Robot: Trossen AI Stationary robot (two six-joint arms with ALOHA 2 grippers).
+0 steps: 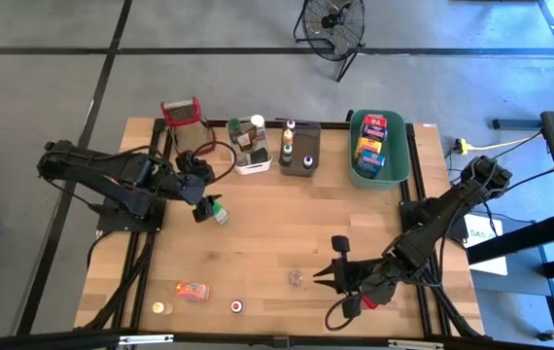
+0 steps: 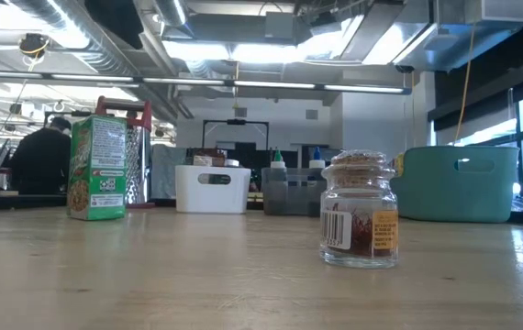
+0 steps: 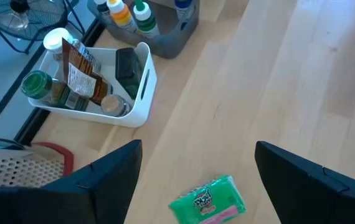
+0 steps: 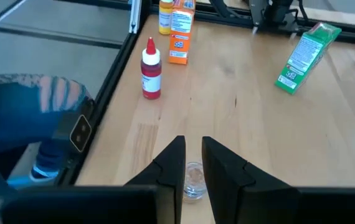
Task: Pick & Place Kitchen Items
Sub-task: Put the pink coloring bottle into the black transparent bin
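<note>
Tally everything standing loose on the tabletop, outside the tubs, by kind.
Boxes: 2, green box and orange box
Small bottles: 2, red bottle and yellow bottle
Jars: 1, clear jar
Graters: 1, grater
Other items: 1, red item
Total: 7

A small glass spice jar (image 2: 360,211) with a yellow label stands upright on the wooden table (image 2: 197,275), nearest the camera. Farther back stand a green box (image 2: 97,168), a white tub (image 2: 212,189), a grey tub (image 2: 289,192) and a green tub (image 2: 459,183). A person (image 2: 41,158) sits in the room behind.
</note>
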